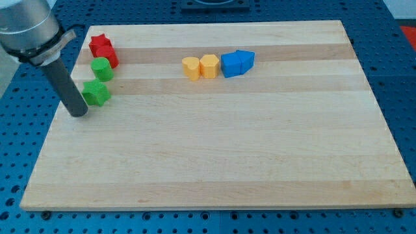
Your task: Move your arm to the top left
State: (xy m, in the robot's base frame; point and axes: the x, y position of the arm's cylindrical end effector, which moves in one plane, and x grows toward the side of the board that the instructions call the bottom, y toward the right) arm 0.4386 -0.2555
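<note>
Where board's left edge runs, my tip (pixel 78 113): dark rod end.

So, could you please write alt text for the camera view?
My tip rests on a wooden board near its left edge, just left of a green star. Above that sit a green cylinder and red blocks; two yellow blocks and blue blocks line up at top centre.

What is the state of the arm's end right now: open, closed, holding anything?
No gripper: my tip is a bare rod end holding nothing, just to the view's left of the green star block, not clearly touching it.
</note>
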